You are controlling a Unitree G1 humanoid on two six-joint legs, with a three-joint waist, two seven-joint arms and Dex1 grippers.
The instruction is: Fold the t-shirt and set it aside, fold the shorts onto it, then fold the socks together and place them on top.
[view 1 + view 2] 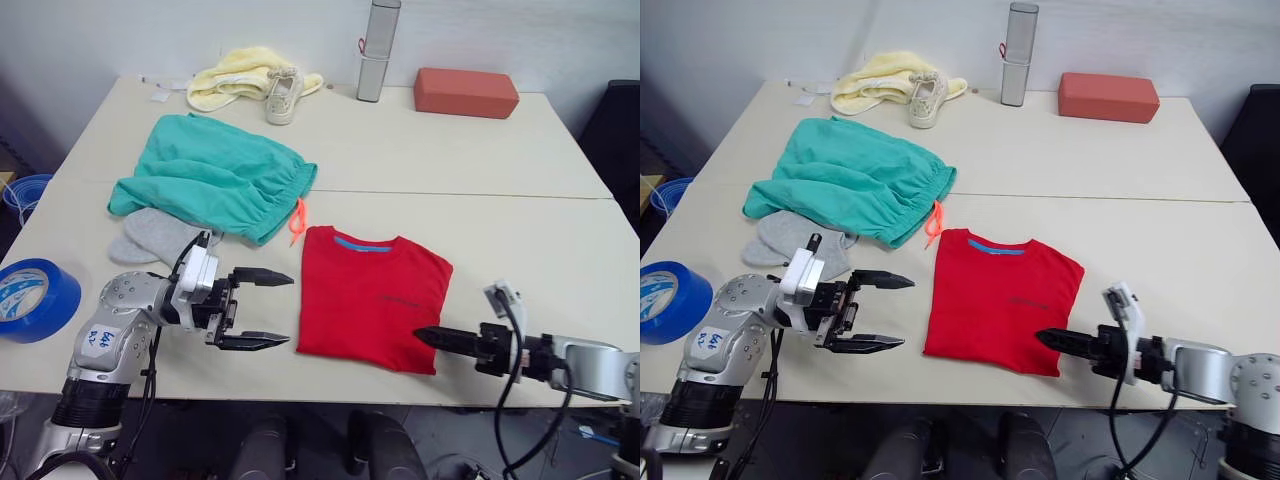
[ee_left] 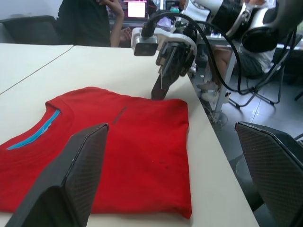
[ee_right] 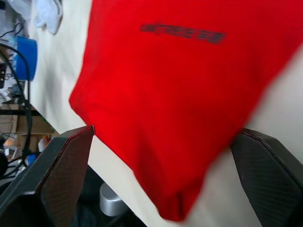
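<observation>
The red t-shirt lies folded into a rectangle near the table's front edge, blue collar toward the far side. My left gripper hovers open just left of the shirt, fingers pointing at its left edge. My right gripper is at the shirt's front right corner; in the right wrist view its fingers stand wide apart with that corner of the t-shirt between them. The teal shorts lie crumpled at the left, partly covering the grey socks.
A blue tape roll sits at the left edge. At the back are a yellow cloth, a beige shoe, a silver cylinder and a red-brown block. A person sits beyond the table.
</observation>
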